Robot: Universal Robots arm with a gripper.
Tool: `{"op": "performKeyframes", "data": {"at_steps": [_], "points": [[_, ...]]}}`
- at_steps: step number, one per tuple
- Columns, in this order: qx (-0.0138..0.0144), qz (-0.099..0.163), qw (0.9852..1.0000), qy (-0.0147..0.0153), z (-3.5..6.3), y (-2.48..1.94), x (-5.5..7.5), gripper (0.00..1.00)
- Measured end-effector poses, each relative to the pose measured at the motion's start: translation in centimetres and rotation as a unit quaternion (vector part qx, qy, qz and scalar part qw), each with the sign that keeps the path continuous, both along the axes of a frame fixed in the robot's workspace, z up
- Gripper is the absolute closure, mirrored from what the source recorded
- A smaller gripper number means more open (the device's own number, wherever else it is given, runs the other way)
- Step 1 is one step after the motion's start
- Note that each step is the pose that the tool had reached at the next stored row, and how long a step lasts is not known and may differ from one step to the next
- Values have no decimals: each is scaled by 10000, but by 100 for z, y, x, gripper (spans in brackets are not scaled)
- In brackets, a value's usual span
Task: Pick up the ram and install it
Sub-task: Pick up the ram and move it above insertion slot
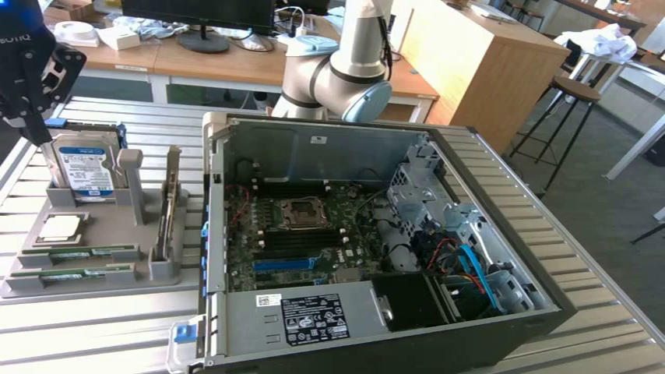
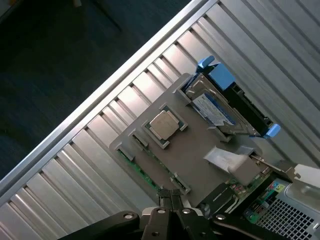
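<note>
Closest to your wrist camera, the gripper (image 2: 170,196) was closed tight, tip against tip, with nothing in its grasp. Its tips hung over the edge of the grey parts tray (image 2: 200,165), near the ram (image 2: 137,167), whose green edge ran along that side of the tray.

In the exterior view you had the gripper (image 1: 37,125) high at the exterior view's left, above the far end of the tray (image 1: 104,284) and not touching it. The ram (image 1: 75,255) stood on its long edge in a slot at the tray's near end, with a 2nd green stick (image 1: 71,273) just beside it in a parallel slot. Behind them sat the square silver processor (image 1: 61,227), and behind that the blue-labelled hard drive (image 1: 83,167) stood upright in its holder. A card (image 1: 167,210) stood on edge at the tray's side nearest the computer.

The open computer case (image 1: 311,148) lay on the slatted metal table (image 1: 104,335) at the exterior view's right of the tray, well apart from the ram, its motherboard (image 1: 301,238) exposed.
</note>
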State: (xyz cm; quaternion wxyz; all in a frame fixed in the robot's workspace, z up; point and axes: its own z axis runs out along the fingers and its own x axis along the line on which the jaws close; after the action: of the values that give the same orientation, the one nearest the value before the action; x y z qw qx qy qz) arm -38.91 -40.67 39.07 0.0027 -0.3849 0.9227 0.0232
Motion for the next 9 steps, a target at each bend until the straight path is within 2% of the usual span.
{"op": "performKeyframes", "data": {"at_steps": [4, 9], "points": [[-6, 368, 9993, 0, -1, 0, 0, 90], [-13, 817, 9967, 0, -2, 0, 0, 90]]}}
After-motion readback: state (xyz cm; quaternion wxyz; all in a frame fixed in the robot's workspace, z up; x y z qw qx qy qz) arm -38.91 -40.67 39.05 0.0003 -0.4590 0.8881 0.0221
